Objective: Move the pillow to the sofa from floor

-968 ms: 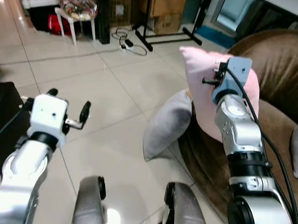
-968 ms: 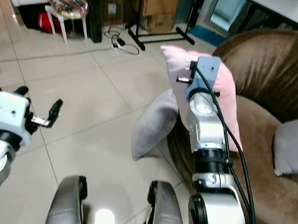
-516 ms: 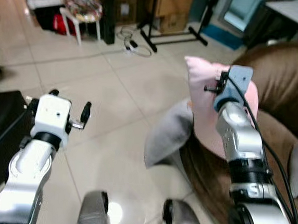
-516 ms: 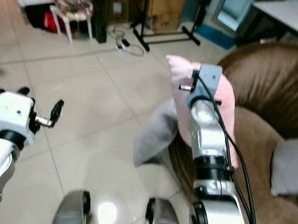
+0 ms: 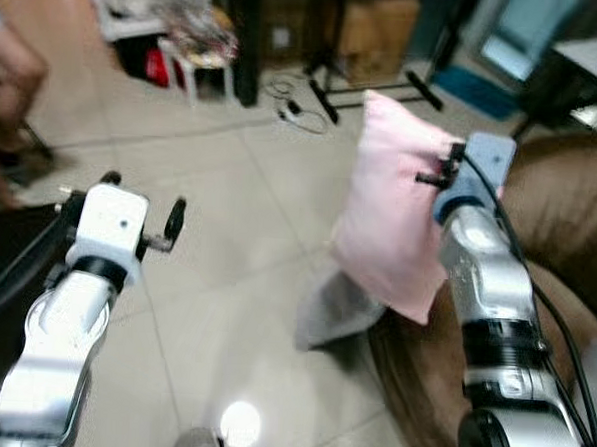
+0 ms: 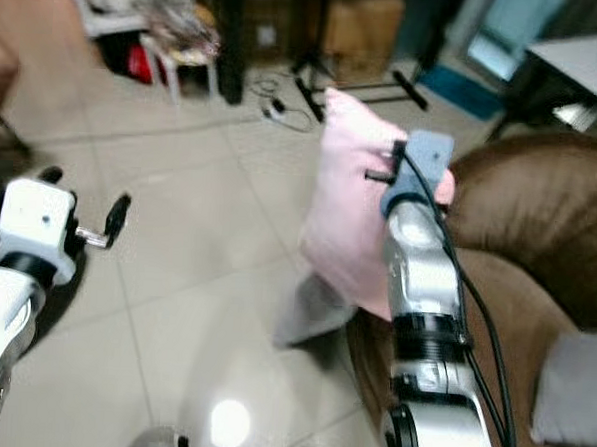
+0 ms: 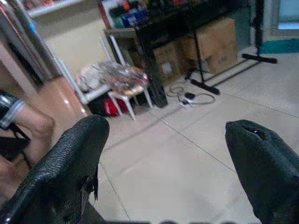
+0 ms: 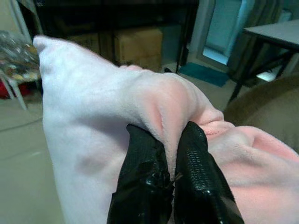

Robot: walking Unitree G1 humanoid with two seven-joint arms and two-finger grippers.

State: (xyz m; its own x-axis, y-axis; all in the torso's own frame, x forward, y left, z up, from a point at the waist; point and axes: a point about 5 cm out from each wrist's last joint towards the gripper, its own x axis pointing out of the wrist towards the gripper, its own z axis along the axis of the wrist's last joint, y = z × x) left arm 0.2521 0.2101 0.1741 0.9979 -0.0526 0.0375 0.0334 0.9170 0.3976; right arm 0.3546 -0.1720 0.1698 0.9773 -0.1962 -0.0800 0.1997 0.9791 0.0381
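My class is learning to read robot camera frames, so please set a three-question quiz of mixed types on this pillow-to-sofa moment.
1. True or false: the right gripper pinches a fold of the pink pillow.
2. Multiple choice: the left gripper is (A) open, holding nothing (B) shut on a cable (C) gripping a grey pillow.
3. Fill in: a grey pillow lies on the floor against the brown ____.

Key: 1 true; 2 A; 3 sofa.

no readable text, cardboard boxes (image 7: 219,44) too blurred for any print, seemingly
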